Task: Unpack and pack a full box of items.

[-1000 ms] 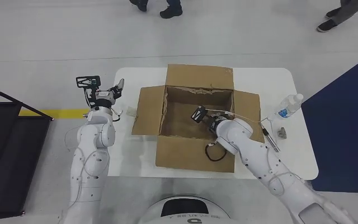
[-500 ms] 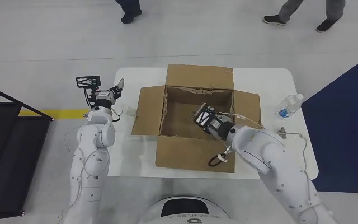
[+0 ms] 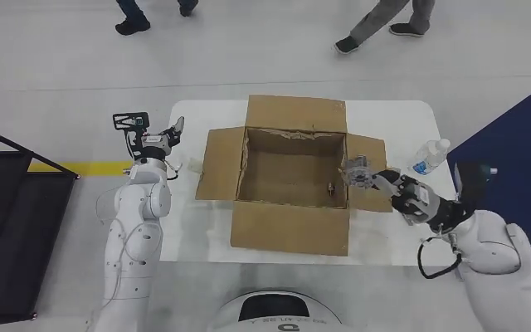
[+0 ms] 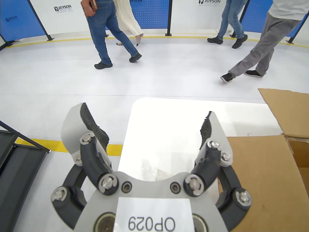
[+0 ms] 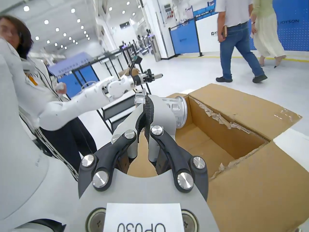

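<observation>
So the big brown cardboard box [image 3: 296,113] sits open in the middle of the white table [image 3: 199,242], all four flaps folded out. The inside looks pretty much bare apart from one small brownish thing [image 3: 332,187] on the floor of it near the right wall, too tiny for me to tell what it is.

The right gripper [image 3: 370,176] is up over the box's right-hand flap, and its fingers are pinched nearly together on a silvery metal cylinder part with a round flange [image 3: 357,172]. In the right wrist view the black pads of that gripper [image 5: 144,112] are almost touching. The metal part [image 5: 177,111] sticks out just past them, hanging above the flap and the open box [image 5: 241,112].

The left gripper [image 3: 177,126] is way off on the other side, above the far left corner of the table, well apart from the box. From its own camera the gripper [image 4: 147,114] is spread wide with nothing between the fingers, table [image 4: 169,126] below it and the left flap [image 4: 260,170] off to one side.

Other bits: a small clear plastic bag [image 3: 192,166] lies on the table just beside the left flap, and a clear plastic water bottle with a blue label [image 3: 429,156] lies near the table's right edge.
</observation>
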